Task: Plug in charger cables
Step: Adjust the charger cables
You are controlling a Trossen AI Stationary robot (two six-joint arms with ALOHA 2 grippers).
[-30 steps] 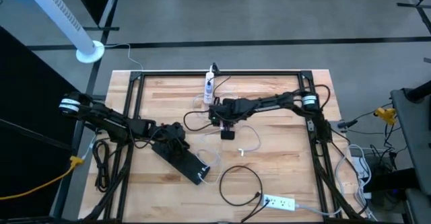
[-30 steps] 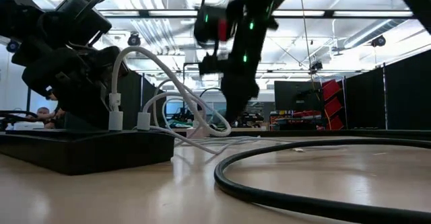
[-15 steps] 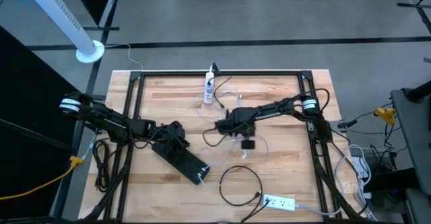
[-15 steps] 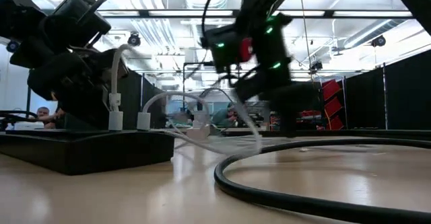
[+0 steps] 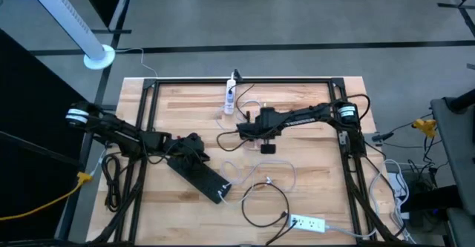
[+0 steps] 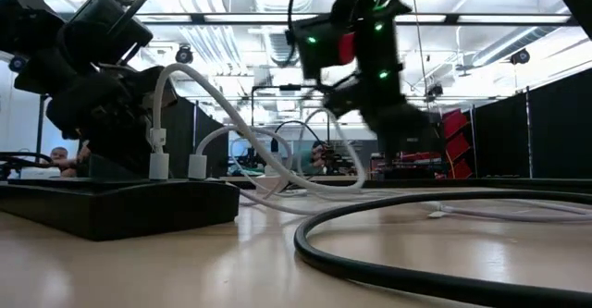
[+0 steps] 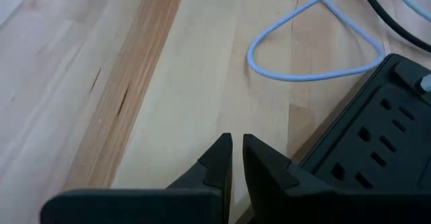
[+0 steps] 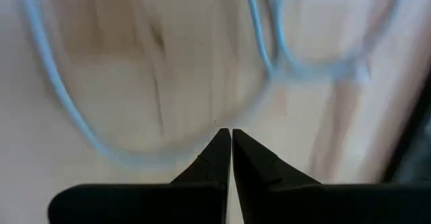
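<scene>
- The right gripper (image 5: 246, 130) is held above the middle of the wooden desk (image 5: 312, 106), its jaws clenched with nothing seen between them in the right wrist view.
- The left gripper (image 5: 194, 145) is set at the far end of a black power strip (image 5: 199, 175) lying at a slant on the desk's left half; its jaws are nearly closed and grasp nothing.
- White charger cables (image 5: 278, 171) are looped loosely on the desk below the right gripper, and two white plugs (image 6: 176, 165) are seated in the black strip.
- A black cable (image 5: 266, 202) is coiled near the front edge, beside a white power strip (image 5: 307, 222).
- Another white power strip (image 5: 230, 96) lies at the far edge.
</scene>
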